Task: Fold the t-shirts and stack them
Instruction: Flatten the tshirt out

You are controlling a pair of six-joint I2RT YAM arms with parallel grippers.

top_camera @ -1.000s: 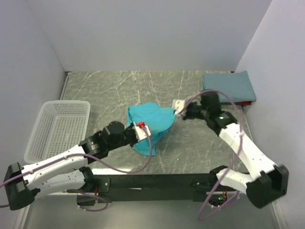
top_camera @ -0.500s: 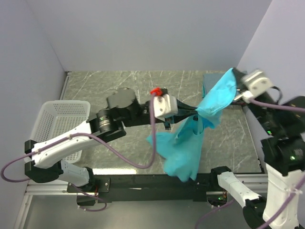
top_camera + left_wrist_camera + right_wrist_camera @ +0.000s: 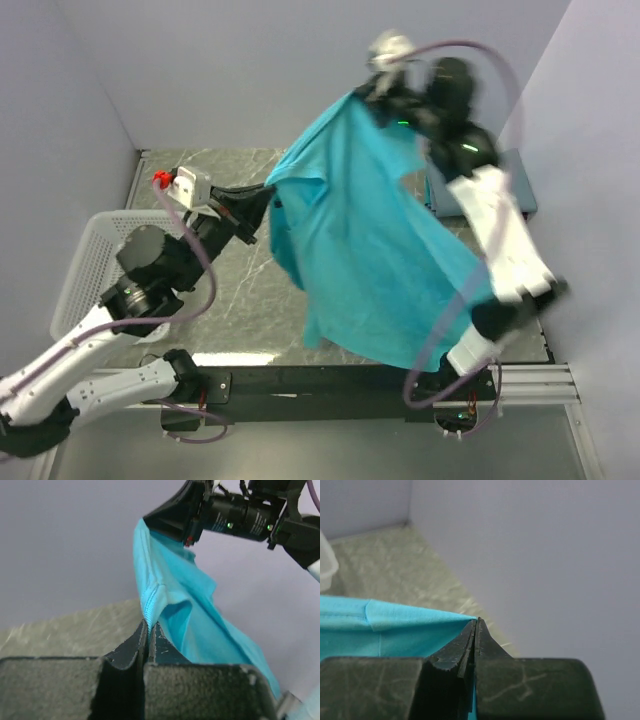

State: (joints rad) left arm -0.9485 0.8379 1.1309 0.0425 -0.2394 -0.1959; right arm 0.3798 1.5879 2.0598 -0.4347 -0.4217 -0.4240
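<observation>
A bright teal t-shirt (image 3: 365,255) hangs spread in the air between my two arms, its lower edge reaching toward the table's near edge. My left gripper (image 3: 268,197) is shut on its left hem (image 3: 150,602), the cloth pinched between the black jaws. High at the back, my right gripper (image 3: 368,92) is shut on the shirt's top corner (image 3: 420,622). A duller slate-blue t-shirt (image 3: 520,180) lies folded at the back right of the table, mostly hidden behind the right arm.
A white mesh basket (image 3: 85,275) stands at the table's left edge, partly behind my left arm. The marbled table top (image 3: 235,290) shows below the hanging shirt. Plain walls enclose the back and both sides.
Both arms have lifted the teal shirt off the table and pulled it open. The right gripper swung up and back; the left drew away to the left, spreading the cloth.
</observation>
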